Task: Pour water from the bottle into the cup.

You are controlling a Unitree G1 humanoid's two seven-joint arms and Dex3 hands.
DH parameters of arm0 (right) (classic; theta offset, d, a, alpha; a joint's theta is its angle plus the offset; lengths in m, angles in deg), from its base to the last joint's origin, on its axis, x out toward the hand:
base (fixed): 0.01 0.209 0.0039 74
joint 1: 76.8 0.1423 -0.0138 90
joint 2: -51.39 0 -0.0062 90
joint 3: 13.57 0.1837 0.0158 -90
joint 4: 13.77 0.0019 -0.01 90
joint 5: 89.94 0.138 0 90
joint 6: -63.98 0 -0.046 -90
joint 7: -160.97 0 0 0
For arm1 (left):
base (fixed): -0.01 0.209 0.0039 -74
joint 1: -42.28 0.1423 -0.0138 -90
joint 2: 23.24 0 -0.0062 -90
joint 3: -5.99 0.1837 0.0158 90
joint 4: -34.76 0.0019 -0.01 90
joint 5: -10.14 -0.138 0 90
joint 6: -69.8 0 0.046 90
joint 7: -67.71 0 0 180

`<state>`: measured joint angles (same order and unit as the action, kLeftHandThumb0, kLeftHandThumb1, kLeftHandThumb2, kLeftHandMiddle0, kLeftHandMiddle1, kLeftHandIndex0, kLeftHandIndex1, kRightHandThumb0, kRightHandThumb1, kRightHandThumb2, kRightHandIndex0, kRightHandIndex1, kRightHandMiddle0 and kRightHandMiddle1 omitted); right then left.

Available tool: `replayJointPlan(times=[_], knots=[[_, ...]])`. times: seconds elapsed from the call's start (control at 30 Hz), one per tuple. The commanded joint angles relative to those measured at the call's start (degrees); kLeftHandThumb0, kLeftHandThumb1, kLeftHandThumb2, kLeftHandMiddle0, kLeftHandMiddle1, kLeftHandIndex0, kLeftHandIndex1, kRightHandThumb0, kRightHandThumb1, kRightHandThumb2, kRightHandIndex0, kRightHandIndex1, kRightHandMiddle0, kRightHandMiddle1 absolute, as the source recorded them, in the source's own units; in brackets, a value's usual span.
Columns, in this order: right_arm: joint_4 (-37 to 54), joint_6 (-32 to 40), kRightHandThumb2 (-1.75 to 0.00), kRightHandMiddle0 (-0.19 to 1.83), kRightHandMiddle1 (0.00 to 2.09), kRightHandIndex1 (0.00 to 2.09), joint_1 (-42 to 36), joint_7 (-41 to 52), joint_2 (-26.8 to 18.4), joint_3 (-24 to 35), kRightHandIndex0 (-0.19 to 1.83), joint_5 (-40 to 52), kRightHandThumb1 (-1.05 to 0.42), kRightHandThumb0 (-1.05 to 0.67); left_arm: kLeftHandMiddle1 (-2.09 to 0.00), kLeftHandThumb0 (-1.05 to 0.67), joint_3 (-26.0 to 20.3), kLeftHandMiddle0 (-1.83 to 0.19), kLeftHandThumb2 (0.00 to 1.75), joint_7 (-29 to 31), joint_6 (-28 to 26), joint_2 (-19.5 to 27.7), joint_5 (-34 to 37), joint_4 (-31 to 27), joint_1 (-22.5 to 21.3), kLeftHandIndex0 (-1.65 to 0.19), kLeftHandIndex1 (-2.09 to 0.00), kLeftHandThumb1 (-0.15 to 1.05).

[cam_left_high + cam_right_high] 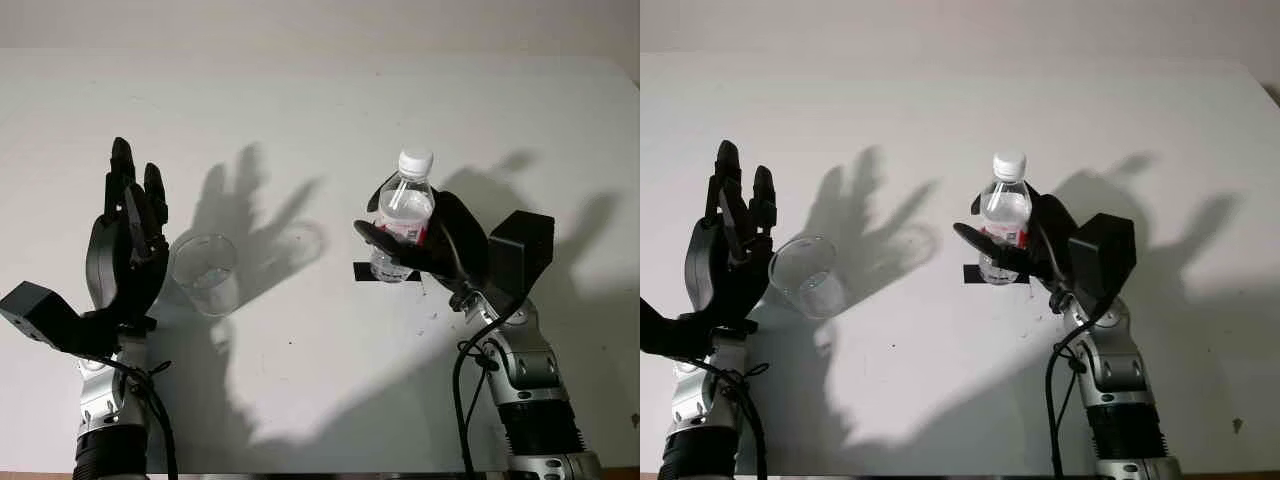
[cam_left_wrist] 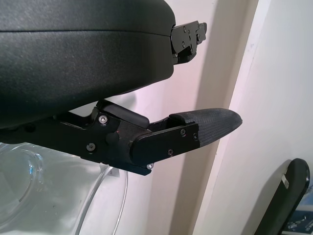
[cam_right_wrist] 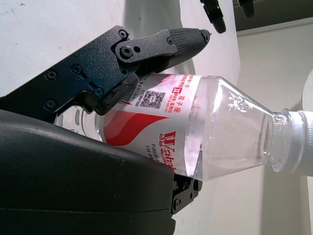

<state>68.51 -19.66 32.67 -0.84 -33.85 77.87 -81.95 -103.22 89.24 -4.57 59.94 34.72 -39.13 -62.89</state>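
While the lower body of the bottle (image 1: 403, 215) is hidden behind dark fingers (image 1: 388, 243) in the left eye view, the right hand (image 1: 430, 245) grips it upright, white cap (image 1: 415, 160) on, above the table (image 1: 320, 110). Left wrist view: the open left hand (image 2: 88, 73) hangs raised just beside the clear cup (image 2: 58, 196), its rim cut off. Right wrist view: fingers (image 3: 161, 44) clamp the bottle's red-and-white label (image 3: 146, 117).

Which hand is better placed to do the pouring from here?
The right hand: it already grips the upright bottle, white cap still on. The left hand is open beside the clear cup, better suited to steadying it.
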Motion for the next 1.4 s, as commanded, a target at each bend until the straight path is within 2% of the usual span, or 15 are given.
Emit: replayJointPlan(times=[0.0, 0.03, 0.13, 0.23, 0.33, 0.4, 0.47, 0.5, 0.57, 0.63, 0.77, 0.9, 1.13, 1.37], knots=[[-1.28, -0.83, -0.39, 0.59, 2.09, 2.09, -0.28, 1.01, -0.53, 0.16, 0.95, 0.19, -1.05, -0.47, 0.00, -0.71, -0.18, 0.19, 0.65, 0.26, -0.22, 0.06, 0.23, 0.17, 1.71, 0.19, 0.00, 1.05], [-1.81, -1.17, -0.30, 0.46, 2.09, 2.09, -0.36, 1.60, -0.61, 0.17, 0.72, 0.30, -1.05, -0.52, 0.00, -0.71, -0.14, 0.19, 0.66, 0.18, -0.36, 0.05, 0.19, 0.00, 1.78, 0.19, 0.00, 1.05], [-3.53, -2.58, -0.18, 0.14, 2.04, 2.08, -0.62, 3.79, -0.55, 0.41, 0.26, 1.21, -1.05, -0.57, 0.00, -0.71, -0.02, 0.19, 0.66, -0.09, -0.50, 0.11, -0.16, -0.36, 1.97, 0.19, 0.00, 1.05], [-5.28, -4.12, -0.13, 0.04, 1.78, 1.84, -0.94, 6.66, -0.71, 0.73, 0.07, 2.43, -1.05, -0.59, 0.00, -0.71, -0.04, 0.19, 0.66, -0.14, -0.34, 0.24, -0.34, -0.21, 1.90, 0.19, 0.00, 1.05], [-7.52, -6.92, -0.07, 0.02, 1.42, 1.14, -1.42, 9.69, -1.29, 0.68, 0.03, 2.62, -1.04, -0.60, 0.00, -0.71, -0.09, 0.19, 0.67, 0.30, 0.03, 0.34, -0.24, 0.18, 1.77, 0.19, 0.00, 1.05], [-9.19, -9.89, -0.06, 0.02, 1.16, 0.52, -1.71, 10.98, -2.31, -0.31, 0.12, 0.78, -1.04, -0.65, 0.00, -0.71, -0.11, 0.19, 0.67, 0.13, -0.08, 0.32, -0.26, 0.25, 1.69, 0.19, 0.00, 1.05], [-10.81, -12.53, -0.05, 0.03, 0.89, 0.19, -2.02, 12.29, -2.76, -0.87, 0.14, -0.06, -1.03, -0.69, 0.00, -0.71, -0.13, 0.19, 0.66, 0.01, -0.29, 0.25, -0.15, 0.25, 1.59, 0.19, 0.00, 1.05], [-11.30, -13.45, -0.05, 0.05, 0.75, 0.12, -2.27, 12.83, -2.81, -1.00, 0.12, -0.12, -1.02, -0.70, 0.00, -0.71, -0.13, 0.19, 0.66, -0.03, -0.23, 0.23, -0.18, 0.32, 1.53, 0.19, 0.00, 1.05], [-11.38, -14.10, -0.05, 0.09, 0.48, 0.06, -2.87, 13.22, -2.91, -1.15, 0.06, -0.21, -1.00, -0.72, 0.00, -0.71, -0.14, 0.19, 0.66, -0.01, -0.16, 0.21, -0.14, 0.41, 1.42, 0.19, 0.00, 1.05], [-11.41, -14.91, -0.05, 0.06, 0.33, 0.04, -3.43, 13.05, -2.77, -1.05, 0.02, -0.32, -0.99, -0.72, 0.00, -0.71, -0.13, 0.19, 0.66, 0.10, -0.37, 0.20, 0.07, 0.33, 1.37, 0.19, 0.00, 1.05], [-11.62, -16.05, -0.05, -0.06, 0.16, 0.01, -4.24, 12.48, -2.64, -0.88, -0.16, -0.58, -0.96, -0.80, 0.00, -0.71, -0.04, 0.19, 0.66, -0.13, -0.32, 0.14, -0.16, 0.26, 1.45, 0.19, 0.00, 1.05], [-12.12, -18.58, -0.05, -0.18, 0.03, 0.00, -5.04, 11.71, -2.59, -0.55, -0.19, -0.95, -0.96, -0.86, 0.00, -0.71, -0.06, 0.19, 0.66, -0.38, -0.31, 0.07, -0.20, 0.23, 1.54, 0.19, 0.00, 1.05], [-15.67, -22.94, -0.06, -0.19, 0.00, 0.00, -4.70, 7.10, -1.41, 1.31, -0.19, -0.83, -0.98, -0.94, 0.00, -0.71, 0.02, 0.19, 0.66, -0.17, 0.04, 0.25, -0.35, 0.59, 1.40, 0.19, 0.00, 1.05], [-20.29, -26.51, -0.06, -0.19, 0.00, 0.00, -3.16, 4.58, 0.45, 4.00, -0.19, 1.32, -0.99, -0.95, 0.00, -0.71, -0.10, 0.19, 0.66, 0.10, 0.24, 0.26, -0.11, 0.92, 1.15, 0.19, 0.00, 1.05]])
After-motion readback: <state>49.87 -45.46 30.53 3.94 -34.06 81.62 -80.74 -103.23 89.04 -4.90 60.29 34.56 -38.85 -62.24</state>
